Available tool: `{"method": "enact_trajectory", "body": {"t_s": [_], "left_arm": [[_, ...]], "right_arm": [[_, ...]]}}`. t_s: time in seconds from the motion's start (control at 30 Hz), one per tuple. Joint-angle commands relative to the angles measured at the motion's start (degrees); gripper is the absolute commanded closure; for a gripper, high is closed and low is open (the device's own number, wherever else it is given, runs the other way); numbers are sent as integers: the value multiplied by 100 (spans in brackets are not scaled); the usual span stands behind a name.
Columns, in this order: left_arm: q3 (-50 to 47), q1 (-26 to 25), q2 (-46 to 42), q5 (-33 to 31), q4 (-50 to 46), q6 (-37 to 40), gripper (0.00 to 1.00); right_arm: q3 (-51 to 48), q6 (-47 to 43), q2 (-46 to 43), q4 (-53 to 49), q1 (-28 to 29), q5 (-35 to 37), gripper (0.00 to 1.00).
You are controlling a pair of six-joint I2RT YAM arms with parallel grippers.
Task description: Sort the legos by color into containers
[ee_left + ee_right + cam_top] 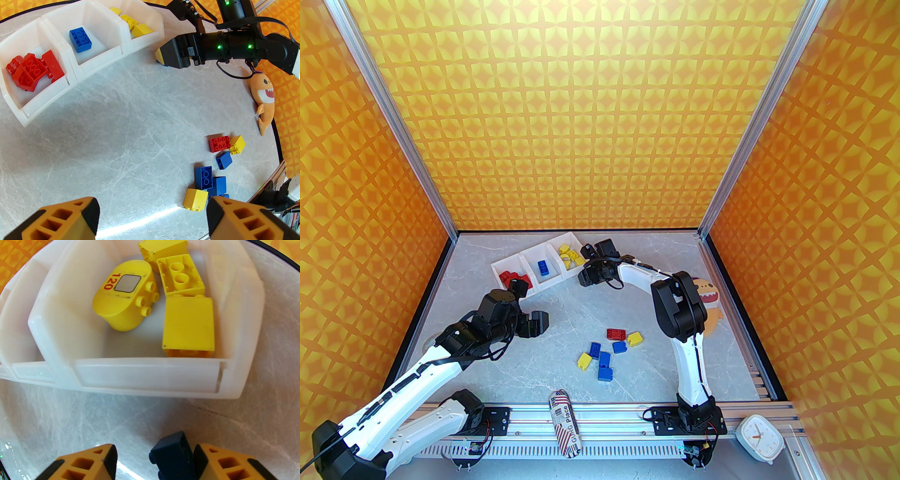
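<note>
Marble table (534,356) holds 7 loose legos (604,358); containers (42,100) part-filled. Left gripper (152,211) wide, empty; right gripper (154,455) slack around blue brick (173,455).

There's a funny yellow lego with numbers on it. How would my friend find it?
Find the white three-bin tray at the far side of the table and go to its right-end bin, the yellow one. The numbered lego lies toward the middle bin; its neighbours are boxy, but it is rounded, with a red 120 and a grey square.
</note>
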Motion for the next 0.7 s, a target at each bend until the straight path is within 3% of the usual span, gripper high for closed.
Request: {"method": "enact_trajectory", "body": {"t_s": [0.0, 0.23, 0.67], "left_arm": [[-18, -31, -87, 121, -119, -26, 20], [-22, -32, -105, 115, -143, -26, 21], [-78, -31, -364, 117, -340, 5, 20]], "right_arm": [[-102, -71, -90, -91, -17, -82, 44], [29, -71, 28, -217, -16, 120, 49], [379, -141, 228, -489, -16, 229, 69]]}}
